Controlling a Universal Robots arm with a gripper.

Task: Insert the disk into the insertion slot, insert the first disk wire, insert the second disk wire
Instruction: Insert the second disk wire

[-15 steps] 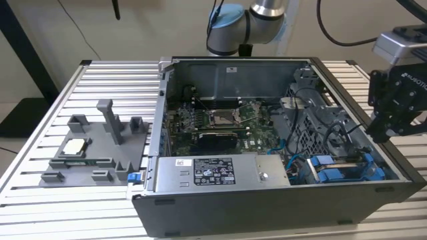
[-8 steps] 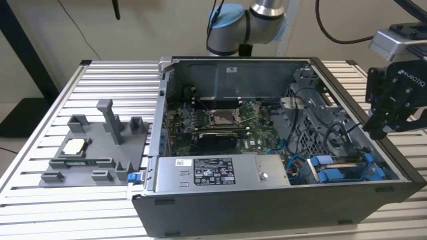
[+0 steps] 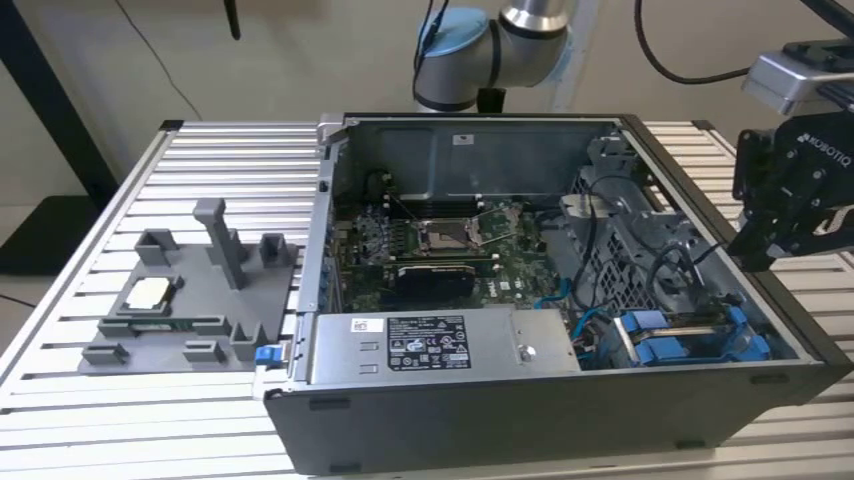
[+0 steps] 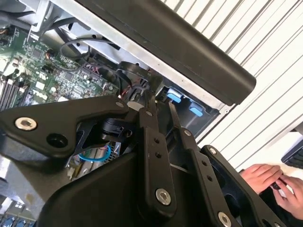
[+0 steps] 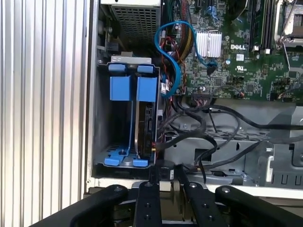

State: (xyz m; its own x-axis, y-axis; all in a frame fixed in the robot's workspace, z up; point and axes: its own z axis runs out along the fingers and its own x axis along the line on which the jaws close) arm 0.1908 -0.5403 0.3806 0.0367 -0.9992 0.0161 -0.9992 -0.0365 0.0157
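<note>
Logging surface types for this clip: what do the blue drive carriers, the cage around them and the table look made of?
Blue carriers: moulded plastic by the look, uniform matte colour. Cage: sheet metal, probably steel, dull grey with folded edges. Table: likely aluminium, pale silver ribbed slats.

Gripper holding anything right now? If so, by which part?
Nothing is held. In the first wrist view the gripper is empty: its fingers stand slightly apart with a bare gap between them, near the drive cage.
</note>
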